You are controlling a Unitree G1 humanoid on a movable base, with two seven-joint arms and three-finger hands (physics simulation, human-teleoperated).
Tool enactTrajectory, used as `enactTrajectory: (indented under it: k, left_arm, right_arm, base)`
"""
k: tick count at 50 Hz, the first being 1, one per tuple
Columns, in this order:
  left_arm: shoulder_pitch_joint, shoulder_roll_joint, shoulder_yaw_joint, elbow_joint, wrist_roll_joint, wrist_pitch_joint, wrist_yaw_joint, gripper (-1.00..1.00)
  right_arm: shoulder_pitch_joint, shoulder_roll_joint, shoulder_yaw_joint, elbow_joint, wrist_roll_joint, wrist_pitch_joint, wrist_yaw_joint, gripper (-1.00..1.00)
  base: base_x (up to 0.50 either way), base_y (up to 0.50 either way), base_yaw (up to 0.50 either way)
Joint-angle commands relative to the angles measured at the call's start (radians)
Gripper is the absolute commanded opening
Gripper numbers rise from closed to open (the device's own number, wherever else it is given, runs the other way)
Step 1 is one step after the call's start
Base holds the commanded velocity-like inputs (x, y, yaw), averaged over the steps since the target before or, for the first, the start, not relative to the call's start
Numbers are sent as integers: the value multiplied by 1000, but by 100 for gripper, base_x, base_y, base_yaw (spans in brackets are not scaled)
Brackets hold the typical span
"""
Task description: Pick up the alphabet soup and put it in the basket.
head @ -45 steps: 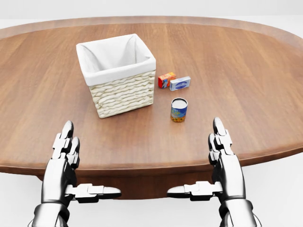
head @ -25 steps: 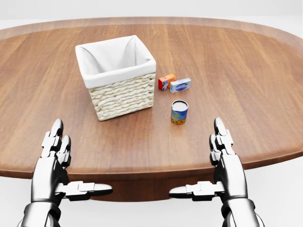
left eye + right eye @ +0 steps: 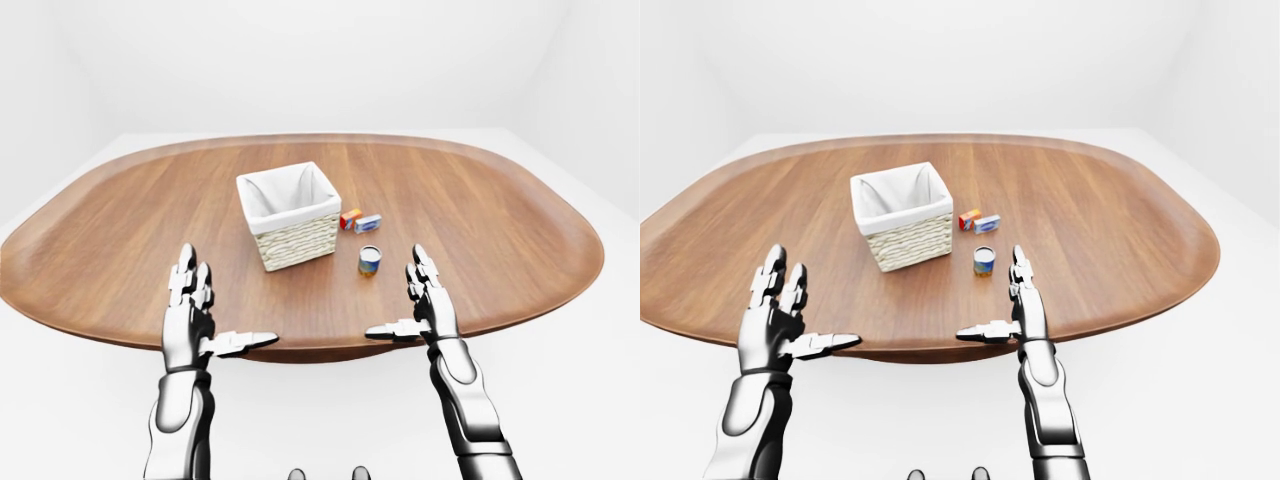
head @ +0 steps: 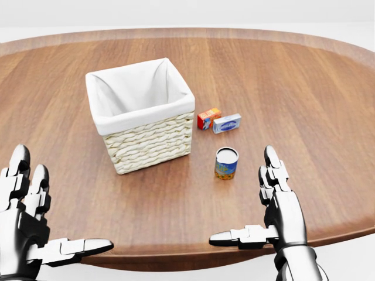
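The alphabet soup can (image 4: 226, 163) stands upright on the wooden table (image 4: 304, 93), blue and yellow with a pale lid, just right of the basket. The woven basket (image 4: 140, 114) has a white cloth lining and nothing inside. My right hand (image 4: 266, 219) hovers open over the table's near edge, below and right of the can, thumb pointing left. My left hand (image 4: 35, 225) is open at the head view's lower left, well away from the can and below the basket.
A small orange-red box (image 4: 208, 118) and a blue-and-white box (image 4: 227, 123) lie together above the can, right of the basket. The oval table's near edge (image 3: 300, 350) runs under both hands. White floor and walls surround the table.
The whole picture has shifted: table, basket and can now look closer and lower in the head view. My left hand has dropped toward the lower left corner; the right hand holds its place.
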Motion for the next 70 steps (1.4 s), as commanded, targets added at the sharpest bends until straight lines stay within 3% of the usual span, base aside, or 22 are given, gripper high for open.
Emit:
enactTrajectory:
  k: [1,26,30,58,60,63,67,70]
  left_arm:
    - [117,-34,26,-187,-20,7,-29,100]
    - [127,-43,12,-193,5,0,-49,100]
    - [131,-43,-6,-187,31,-10,-40,100]
    - [152,-38,-25,-191,36,-25,-46,100]
    - [154,-38,-26,-195,34,-21,-47,100]
    - [158,-40,-33,-199,36,-19,-47,100]
    - [152,-37,-43,-189,42,-18,-44,100]
    - [155,-36,-53,-189,48,-18,-39,100]
  right_arm:
    - [2,0,-2,-1,4,-1,5,100]
    - [2,1,3,4,-5,-7,4,100]
    - [3,1,5,4,-9,-6,4,100]
    - [-1,2,9,20,-13,-15,3,100]
    - [-8,3,9,37,-14,-22,2,100]
    - [-32,3,8,90,-19,-62,-4,100]
    - [-36,-1,-3,82,5,-72,1,100]
    - [-56,-6,-7,157,-17,-108,-16,100]
  base:
    - [31,0,0]
    - [31,0,0]
    - [31,0,0]
    - [31,0,0]
    - [31,0,0]
    - [10,0,0]
    - [0,0,0]
    - [0,0,0]
